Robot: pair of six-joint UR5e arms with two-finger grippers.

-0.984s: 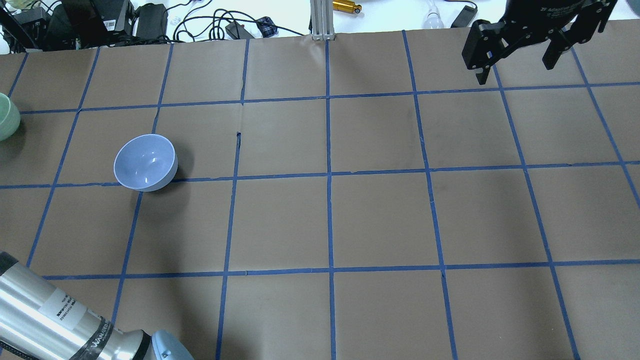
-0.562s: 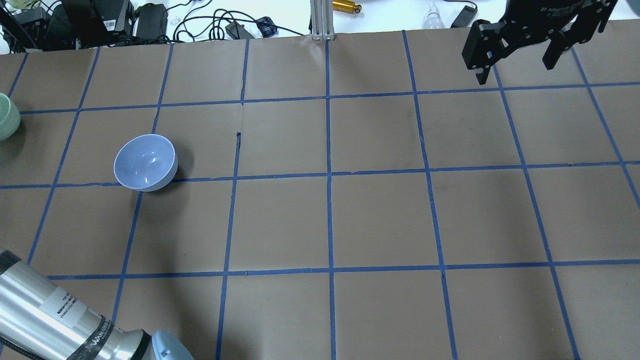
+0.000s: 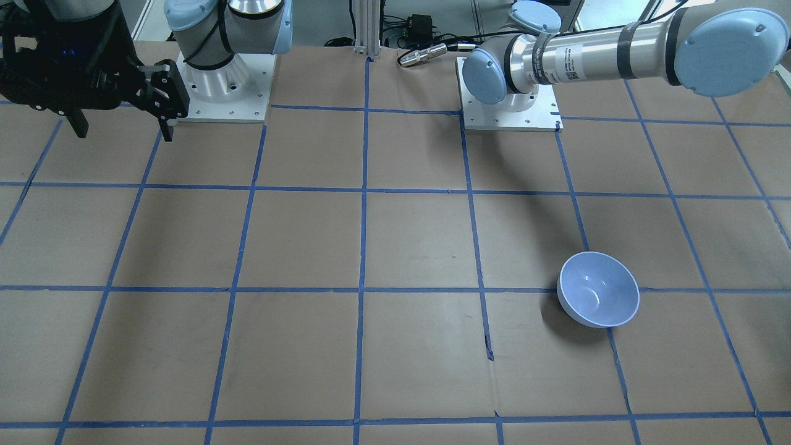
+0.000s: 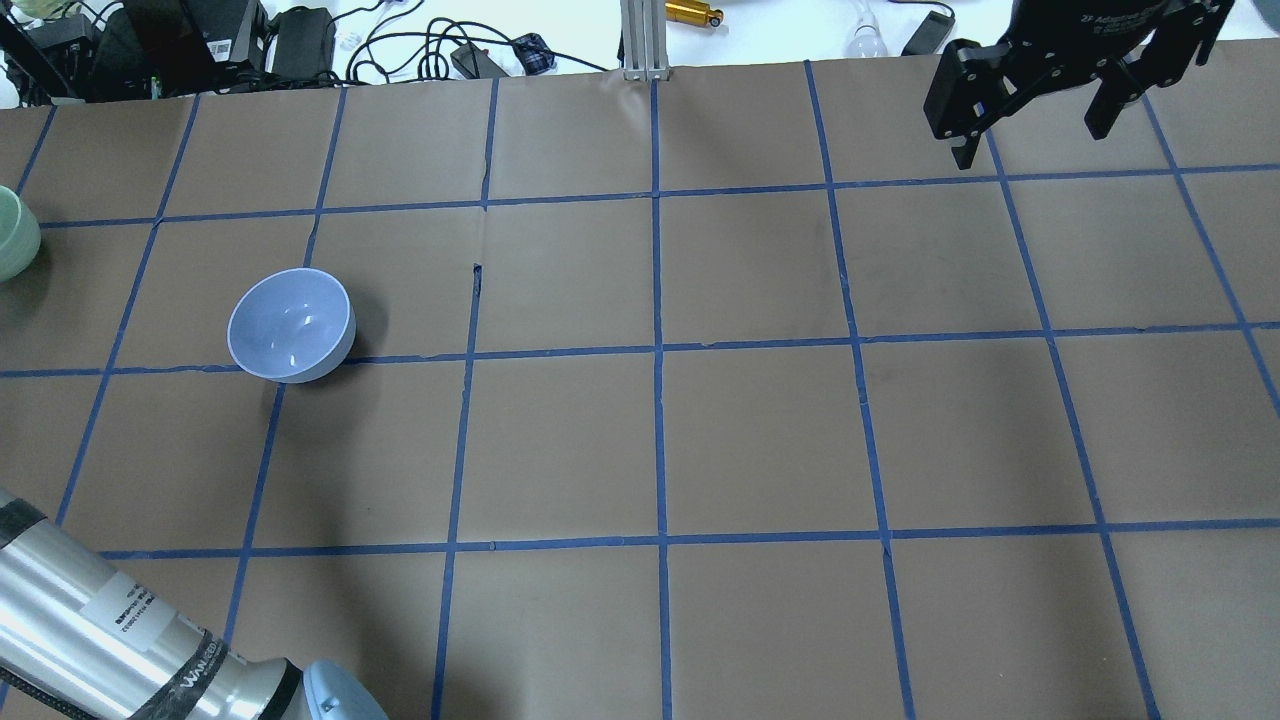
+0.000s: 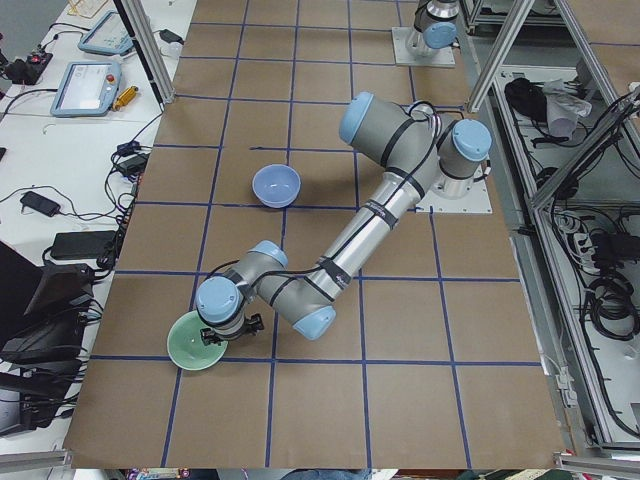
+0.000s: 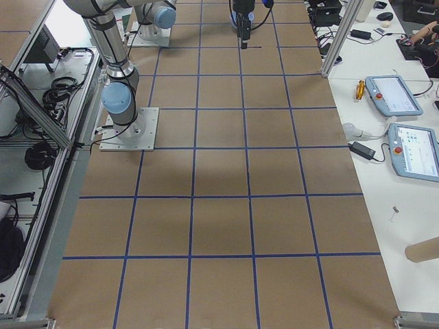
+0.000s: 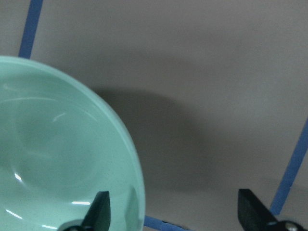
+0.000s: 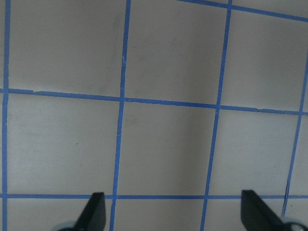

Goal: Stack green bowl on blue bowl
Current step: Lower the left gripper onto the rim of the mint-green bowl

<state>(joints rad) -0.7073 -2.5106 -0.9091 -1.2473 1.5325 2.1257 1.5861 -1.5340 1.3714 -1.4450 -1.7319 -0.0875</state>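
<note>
The green bowl (image 7: pixel 57 159) stands upright near the table's left end, cut off at the left edge of the overhead view (image 4: pixel 12 235); it also shows in the exterior left view (image 5: pixel 195 345). My left gripper (image 7: pixel 174 211) is open just above it, straddling its rim. One fingertip (image 7: pixel 98 207) is over the bowl's inside, the other over the paper outside. The blue bowl (image 4: pixel 290 325) stands upright and empty some way off, also in the front view (image 3: pixel 598 296). My right gripper (image 4: pixel 1030 135) is open and empty, high over the far right corner.
The table (image 4: pixel 660 440) is covered in brown paper with a blue tape grid. Cables and black boxes (image 4: pixel 200 40) lie beyond its far edge. An aluminium post (image 4: pixel 640 40) stands at the far middle. My left arm's silver link (image 4: pixel 100 630) crosses the near left corner.
My left arm's silver link has shifted slightly at the near left corner. Both bowls and the right gripper have not moved.
</note>
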